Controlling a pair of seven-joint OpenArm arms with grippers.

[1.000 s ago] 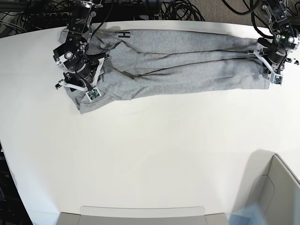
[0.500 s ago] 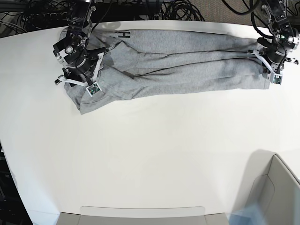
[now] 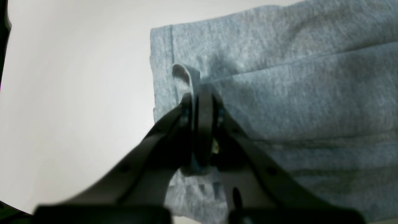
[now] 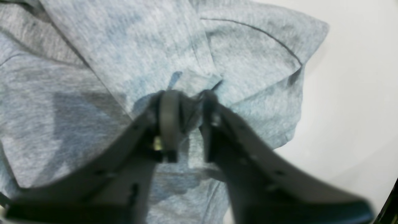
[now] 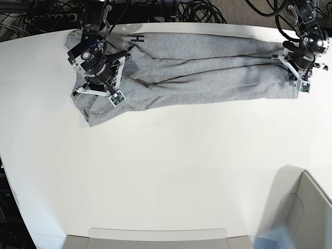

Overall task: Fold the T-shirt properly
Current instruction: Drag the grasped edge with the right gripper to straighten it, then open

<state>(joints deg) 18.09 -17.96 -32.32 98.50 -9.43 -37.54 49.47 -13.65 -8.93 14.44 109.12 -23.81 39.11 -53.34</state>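
The light heather-grey T-shirt (image 5: 207, 72) lies as a long narrow band across the far side of the white table, with a black letter H (image 5: 137, 39) showing near its left end. My right gripper (image 5: 101, 82) is on the shirt's left end, by the sleeve; in the right wrist view (image 4: 189, 104) its jaws pinch a bunch of grey fabric (image 4: 93, 62). My left gripper (image 5: 295, 70) is at the shirt's right end; in the left wrist view (image 3: 196, 93) it is shut on a small fold of cloth (image 3: 295, 77) next to the hem.
Black cables (image 5: 197, 10) crowd behind the table's far edge. A grey bin (image 5: 311, 207) stands at the front right corner and a grey tray (image 5: 155, 237) at the front edge. Bare white table (image 5: 171, 166) spreads in front of the shirt.
My right gripper has moved toward the far edge and to the right over the shirt's left end. My left gripper has shifted slightly toward the far edge. The shirt's outline has hardly changed.
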